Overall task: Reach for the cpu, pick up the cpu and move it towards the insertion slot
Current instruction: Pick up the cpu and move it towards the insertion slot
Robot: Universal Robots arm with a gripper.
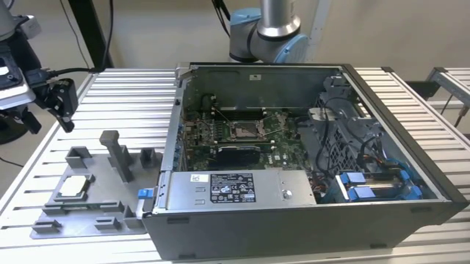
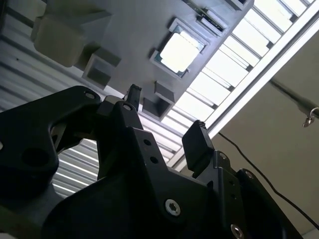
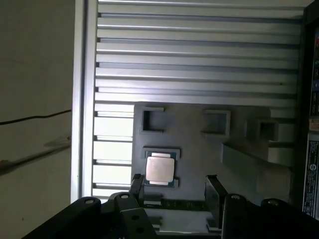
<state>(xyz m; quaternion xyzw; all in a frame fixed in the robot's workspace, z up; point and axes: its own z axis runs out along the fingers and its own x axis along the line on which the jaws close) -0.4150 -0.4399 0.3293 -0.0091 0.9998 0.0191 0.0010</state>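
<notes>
The cpu (image 1: pixel 74 187) is a small square chip with a silvery top, lying flat in a recess of the grey tray (image 1: pixel 88 223) at the exterior view's left. My gripper (image 1: pixel 50 124) hangs above the table behind the tray, apart from the chip. In both wrist views its black fingers stand open with nothing between them. The cpu (image 3: pixel 160 169) lies just beyond my gripper (image 3: pixel 174 186) in the first wrist view. The second wrist view has the cpu (image 2: pixel 178 52) farther ahead of my gripper (image 2: pixel 164 114). The insertion slot (image 1: pixel 246 131) sits on the green board inside the open computer case.
The open computer case (image 1: pixel 309 220) fills the middle and right of the slatted metal table (image 1: pixel 125 93). A silver labelled box (image 1: pixel 235 188) lies along its near side. Upright grey blocks (image 1: pixel 118 154) stand on the tray beside the chip. The arm's base (image 1: pixel 264 33) rises behind the case.
</notes>
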